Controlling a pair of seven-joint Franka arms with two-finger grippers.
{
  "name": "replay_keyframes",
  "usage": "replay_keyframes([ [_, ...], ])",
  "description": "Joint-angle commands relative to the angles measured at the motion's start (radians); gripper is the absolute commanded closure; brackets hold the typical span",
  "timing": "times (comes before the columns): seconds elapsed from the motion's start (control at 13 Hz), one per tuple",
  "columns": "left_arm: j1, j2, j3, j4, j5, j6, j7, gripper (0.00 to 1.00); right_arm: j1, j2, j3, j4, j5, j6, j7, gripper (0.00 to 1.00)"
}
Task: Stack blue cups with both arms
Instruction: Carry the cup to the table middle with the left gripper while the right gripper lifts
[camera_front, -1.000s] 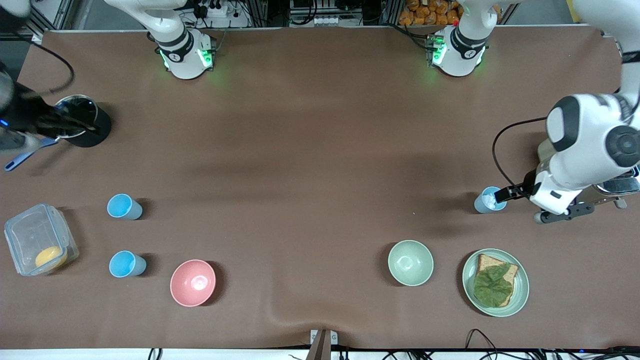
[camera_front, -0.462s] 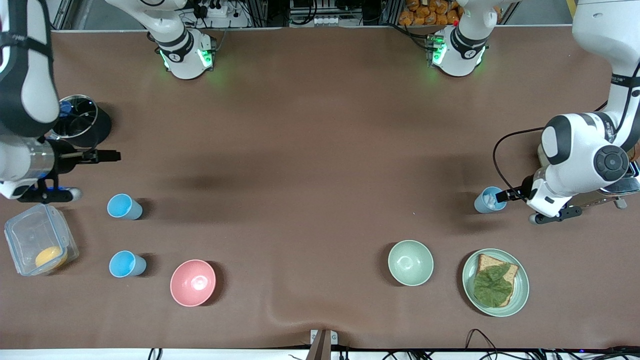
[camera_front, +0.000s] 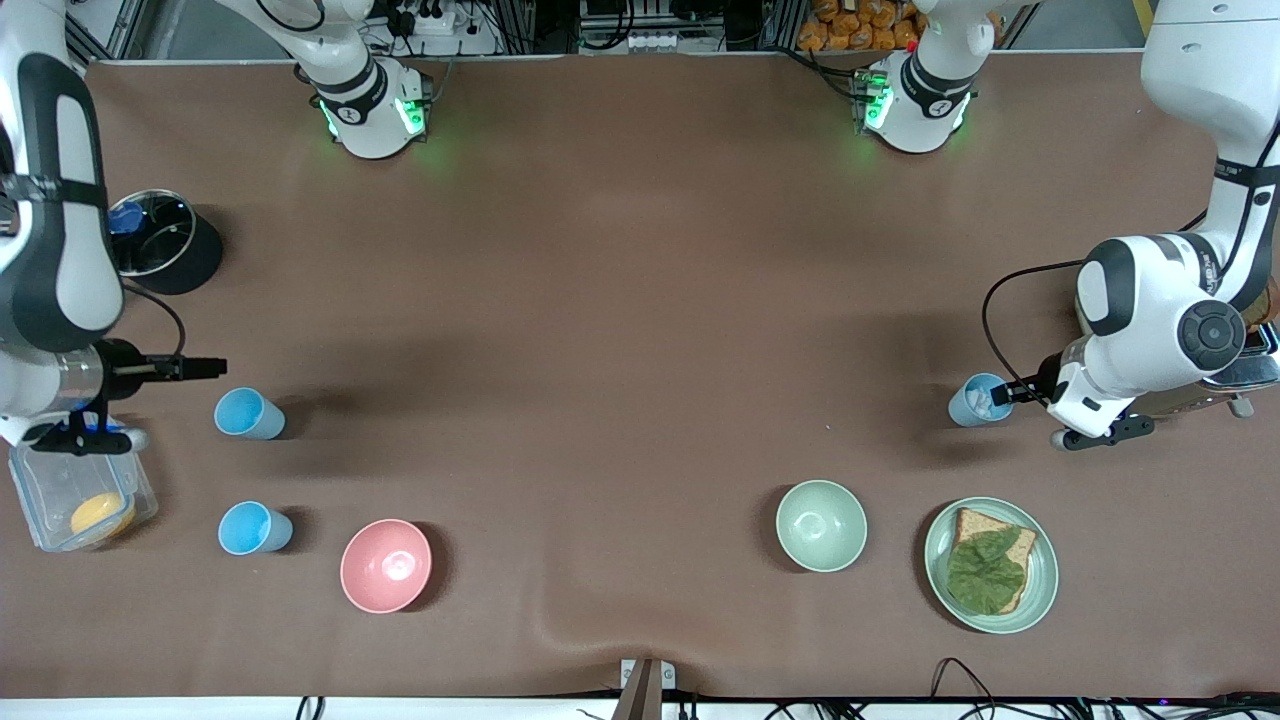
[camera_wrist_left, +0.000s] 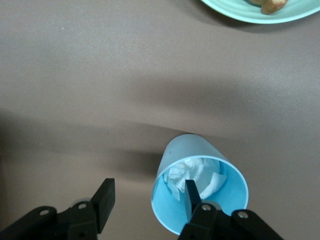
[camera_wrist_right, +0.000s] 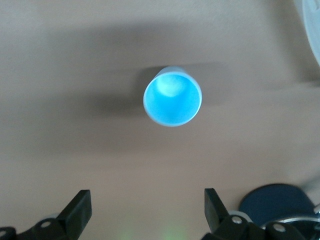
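Note:
A grey-blue cup (camera_front: 976, 401) with white crumpled bits inside stands toward the left arm's end of the table. My left gripper (camera_front: 1002, 396) is open at its rim. In the left wrist view one finger (camera_wrist_left: 190, 192) is inside the cup (camera_wrist_left: 186, 156) and the other (camera_wrist_left: 105, 200) is outside, apart from the wall. Two sky-blue cups stand toward the right arm's end, one (camera_front: 246, 413) farther from the front camera than the other (camera_front: 253, 528). My right gripper (camera_front: 213, 367) is open and empty just beside the farther one, which shows in the right wrist view (camera_wrist_right: 172, 96).
A pink bowl (camera_front: 386, 565) sits beside the nearer sky-blue cup. A pale green bowl (camera_front: 821, 525) and a green plate (camera_front: 1043, 575) with bread and lettuce lie nearer the front camera than the grey-blue cup. A clear container (camera_front: 55, 475) and a black pot (camera_front: 190, 262) stand by the right arm.
My right arm has swung from over the black pot toward the front camera, and its gripper now sits close to the farther sky-blue cup. My left gripper has come down at the grey-blue cup.

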Motion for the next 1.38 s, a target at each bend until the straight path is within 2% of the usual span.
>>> replay_keyframes([
  [0.0, -0.006, 0.019, -0.006, 0.007, 0.007, 0.018, 0.004, 0.47, -0.031, 0.041, 0.013, 0.018, -0.047, 0.043, -0.017, 0.00],
  [0.08, -0.007, 0.026, -0.007, 0.007, 0.008, 0.018, 0.004, 0.71, -0.030, 0.056, 0.013, 0.017, -0.063, 0.072, -0.019, 0.00],
  [0.15, -0.009, 0.024, -0.008, 0.009, 0.010, 0.016, 0.005, 1.00, -0.031, 0.079, 0.013, 0.017, -0.063, 0.098, -0.041, 0.00],
  [0.31, -0.017, 0.020, -0.013, 0.009, 0.010, 0.016, 0.007, 1.00, -0.043, 0.122, 0.013, 0.017, -0.063, 0.160, -0.114, 0.00],
  [0.46, -0.010, -0.005, -0.063, 0.007, -0.001, 0.001, -0.016, 1.00, -0.073, 0.157, 0.013, 0.017, -0.061, 0.192, -0.152, 0.00],
  [0.69, -0.015, -0.065, -0.205, 0.015, -0.053, -0.100, -0.213, 1.00, -0.091, 0.196, 0.014, 0.011, -0.051, 0.201, -0.166, 0.00],
  [0.92, -0.050, -0.037, -0.385, 0.068, -0.050, -0.101, -0.586, 1.00, -0.094, 0.217, 0.014, 0.002, -0.044, 0.206, -0.166, 0.00],
  [1.0, -0.105, -0.002, -0.404, 0.116, -0.039, -0.097, -0.698, 1.00, -0.094, 0.220, 0.014, 0.002, -0.044, 0.208, -0.166, 0.00],
  [1.15, -0.244, 0.065, -0.398, 0.203, -0.033, -0.094, -0.867, 1.00, -0.094, 0.225, 0.014, 0.002, -0.041, 0.223, -0.166, 0.00],
  [1.31, -0.323, 0.130, -0.395, 0.287, -0.001, -0.093, -1.014, 1.00, -0.093, 0.246, 0.014, 0.002, -0.028, 0.255, -0.166, 0.03],
])
